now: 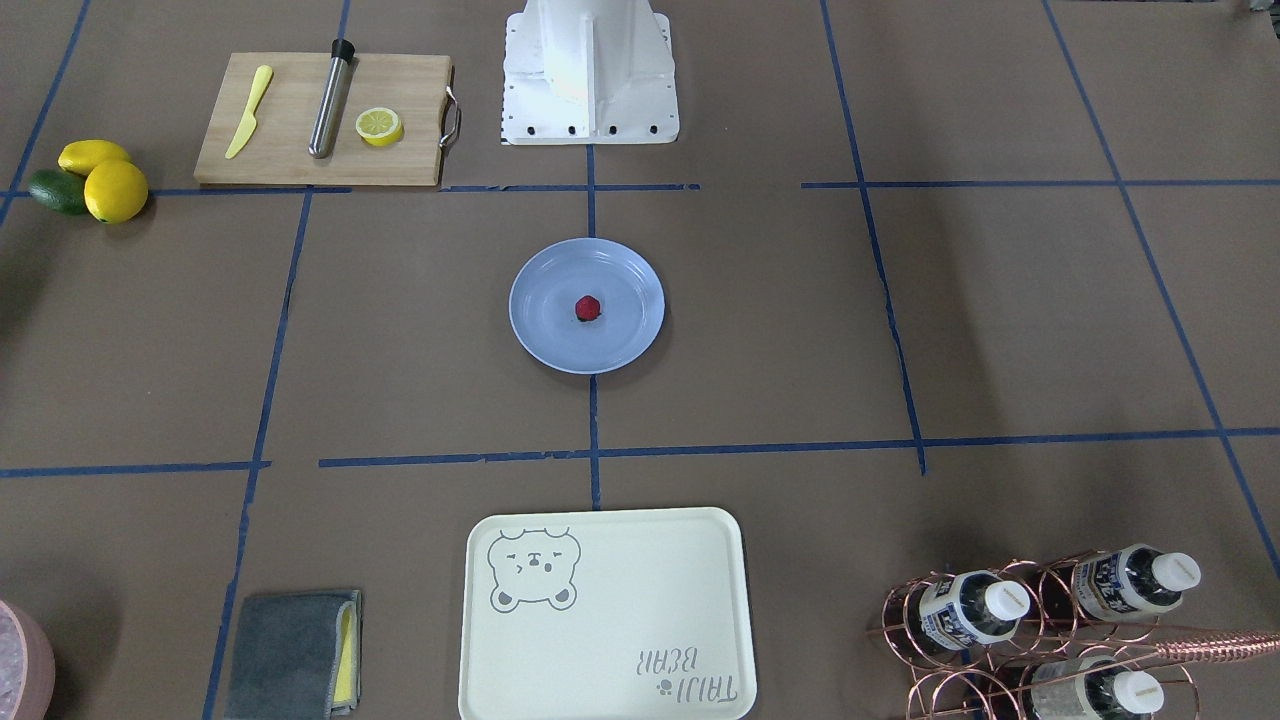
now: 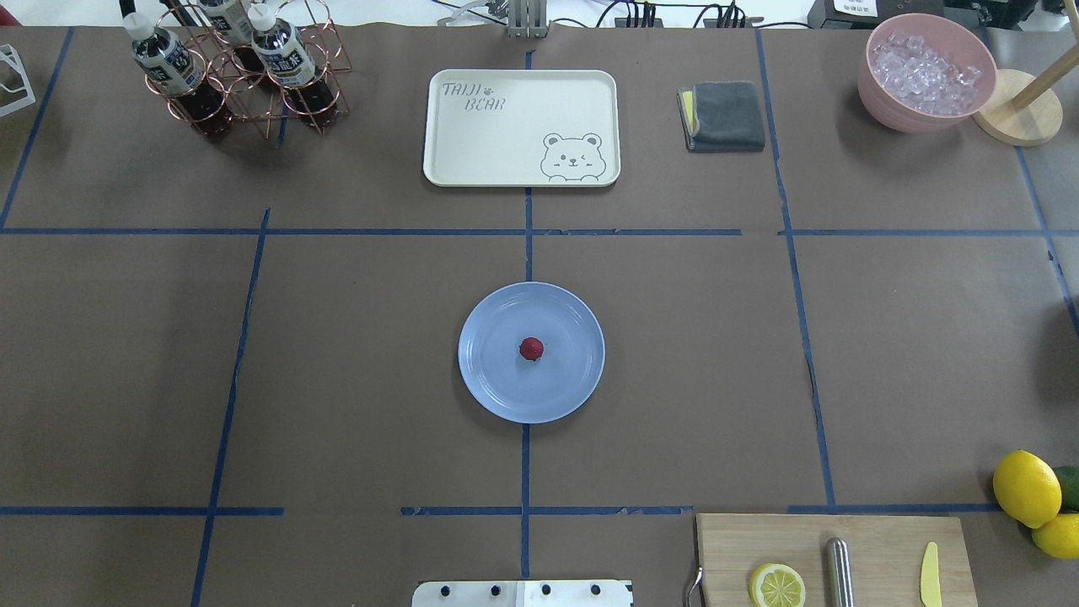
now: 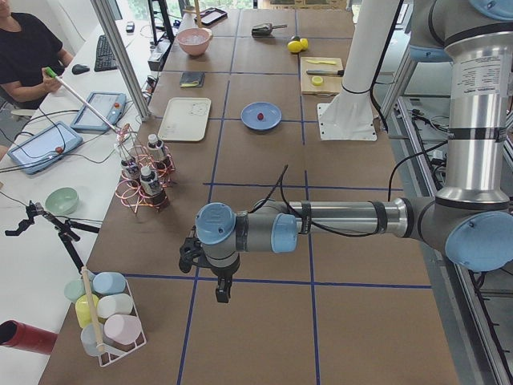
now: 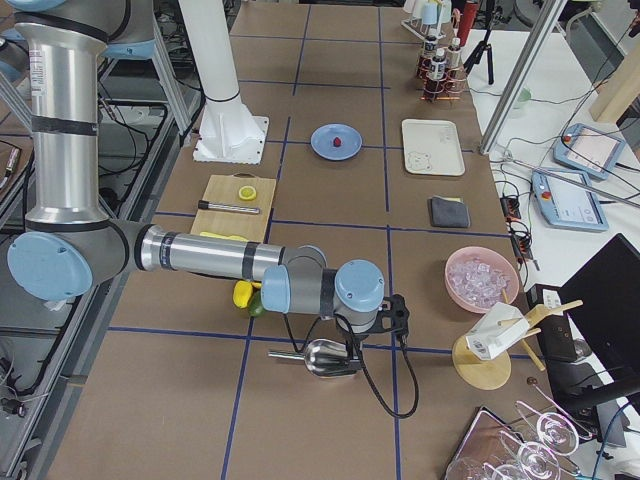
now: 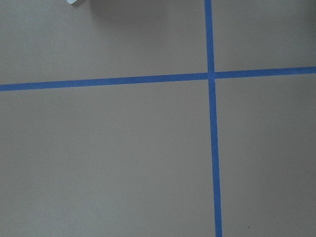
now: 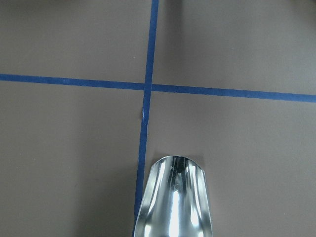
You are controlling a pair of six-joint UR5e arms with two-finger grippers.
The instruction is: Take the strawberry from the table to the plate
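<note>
A small red strawberry (image 1: 588, 308) (image 2: 531, 348) lies in the middle of the light-blue plate (image 1: 540, 335) (image 2: 497, 384), which sits at the centre of the brown-paper table (image 1: 780, 330). No arm reaches over the plate. My left gripper (image 3: 223, 293) hangs far off at the table's left end, pointing down, and shows only in the exterior left view. My right gripper (image 4: 348, 345) hangs at the right end over a metal scoop (image 4: 325, 357), seen only in the exterior right view. I cannot tell whether either is open or shut.
A cutting board (image 2: 843, 548) holds a lemon half, a metal rod and a yellow knife. Lemons (image 2: 1026, 487), a bear tray (image 2: 521, 126), a grey cloth (image 2: 725, 115), an ice bowl (image 2: 926, 72) and a bottle rack (image 2: 236, 76) ring the table. The scoop (image 6: 173, 197) shows in the lower middle of the right wrist view.
</note>
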